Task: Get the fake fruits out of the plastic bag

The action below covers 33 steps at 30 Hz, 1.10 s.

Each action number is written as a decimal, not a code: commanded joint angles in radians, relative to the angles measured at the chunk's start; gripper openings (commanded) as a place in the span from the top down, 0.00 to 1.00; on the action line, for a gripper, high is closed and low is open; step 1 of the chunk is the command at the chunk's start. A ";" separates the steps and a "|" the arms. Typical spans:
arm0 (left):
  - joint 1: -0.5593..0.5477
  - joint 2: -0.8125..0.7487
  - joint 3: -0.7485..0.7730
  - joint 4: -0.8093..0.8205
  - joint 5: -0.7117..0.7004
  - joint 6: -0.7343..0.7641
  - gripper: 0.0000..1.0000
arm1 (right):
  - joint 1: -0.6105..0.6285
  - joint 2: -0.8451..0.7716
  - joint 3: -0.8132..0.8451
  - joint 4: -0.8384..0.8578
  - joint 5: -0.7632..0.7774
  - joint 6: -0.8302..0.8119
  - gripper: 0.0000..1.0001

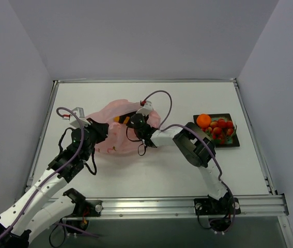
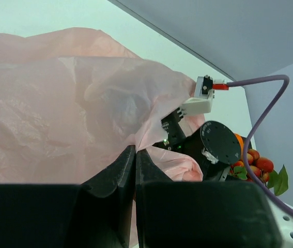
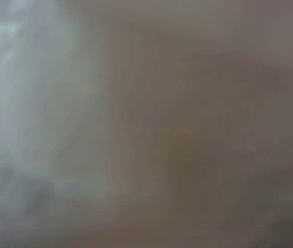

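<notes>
Pink plastic bag [image 1: 116,135]: left claw [image 1: 97,129] pinches the film, right claw [image 1: 136,124] reaches inside.

Top view: the bag lies mid-desk [image 1: 162,175]. The left claw sits at the bag's left edge. The right claw is buried in the bag's right side with its jaws hidden, so its state cannot be told. An orange ball [image 1: 203,120] and red berries [image 1: 221,127] lie in the tray [image 1: 236,139], well right of the bag.
Left wrist view: the fingers [image 2: 120,170] are clenched on a fold of the bag's film.
Right wrist view: only blurred pink-grey film shows, and no fruit can be made out.
Procedure: hold the pinched fold raised and taut so the mouth gapes. Close the right claw only on a fruit, never on film. Withdraw along the opening.
</notes>
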<state>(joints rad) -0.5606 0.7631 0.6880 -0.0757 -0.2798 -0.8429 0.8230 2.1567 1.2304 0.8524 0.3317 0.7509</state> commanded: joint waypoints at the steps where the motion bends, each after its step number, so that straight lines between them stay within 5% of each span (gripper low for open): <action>1: 0.010 -0.022 -0.002 -0.036 0.013 -0.039 0.98 | -0.005 0.023 0.122 -0.052 0.197 0.119 0.14; 3: 0.010 -0.031 -0.031 -0.038 0.022 -0.050 0.98 | -0.002 0.069 0.200 -0.105 0.227 0.143 0.01; 12: 0.010 -0.088 -0.119 -0.038 0.045 -0.081 0.98 | 0.010 0.301 0.483 -0.329 0.259 0.094 0.00; 18: 0.010 -0.102 -0.114 -0.049 0.028 -0.056 0.98 | 0.027 0.308 0.432 -0.291 0.213 0.055 0.01; 20: 0.010 -0.097 -0.113 -0.047 0.031 -0.055 0.98 | 0.025 0.290 0.413 -0.271 0.211 0.015 0.09; 21: 0.010 -0.097 -0.113 -0.050 0.031 -0.053 0.98 | 0.021 0.281 0.396 -0.227 0.208 0.005 0.34; 23: 0.010 -0.103 -0.110 -0.062 0.031 -0.053 0.97 | 0.013 0.230 0.303 -0.144 0.182 -0.033 0.67; 26: 0.010 -0.116 -0.107 -0.079 0.025 -0.047 0.98 | -0.010 0.168 0.209 -0.017 0.078 -0.110 0.79; 33: 0.010 -0.122 -0.073 -0.116 0.005 -0.013 0.98 | -0.061 -0.026 -0.067 0.192 -0.183 -0.165 0.89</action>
<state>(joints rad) -0.5594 0.6498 0.5388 -0.1619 -0.2512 -0.8906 0.7921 2.2356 1.2602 0.9859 0.2916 0.6605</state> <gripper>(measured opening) 0.026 0.344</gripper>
